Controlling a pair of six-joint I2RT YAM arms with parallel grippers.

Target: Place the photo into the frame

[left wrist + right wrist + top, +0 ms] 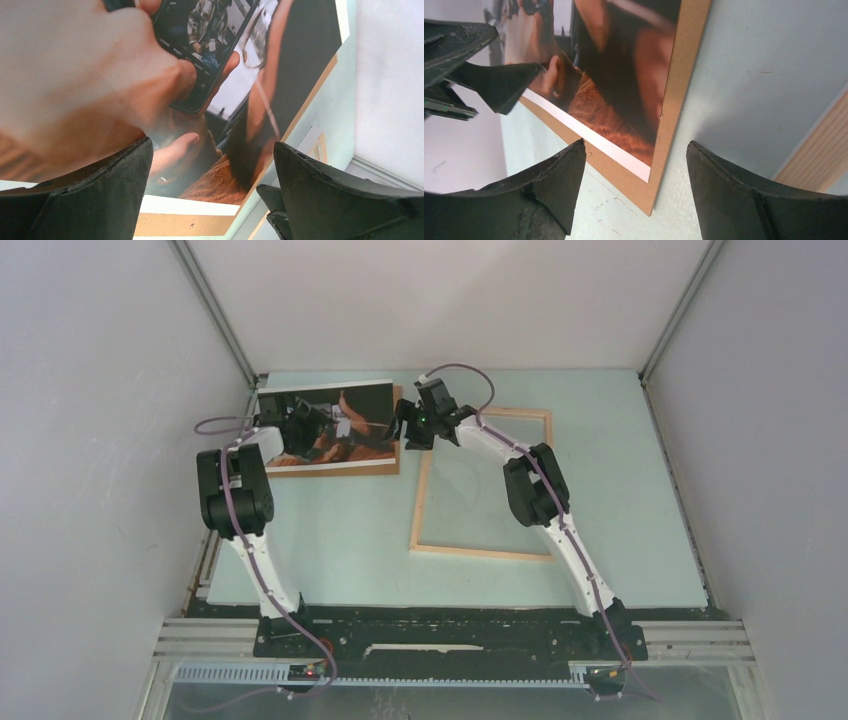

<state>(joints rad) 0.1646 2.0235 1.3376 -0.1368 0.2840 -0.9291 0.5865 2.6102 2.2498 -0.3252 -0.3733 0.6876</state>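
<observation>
The photo point(345, 425), a colour print with a white border, lies face up on a brown backing board point(392, 466) at the back left. My left gripper point(316, 426) hovers open low over the photo point(220, 100), nothing between its fingers point(115, 185). My right gripper point(406, 430) stands open just right of the board's near right corner point(649, 192), its jaws straddling that corner in its view without touching it. The photo point(614, 85) ends short of that corner. The frame point(480, 552), light wood with a clear pane, lies flat to the right, under the right arm.
The pale green table point(340, 540) is walled in white on three sides. A frame edge point(819, 150) shows at the right of the right wrist view. The left gripper's fingers point(499, 82) appear there, and the right's fingers point(272, 200) in the left wrist view.
</observation>
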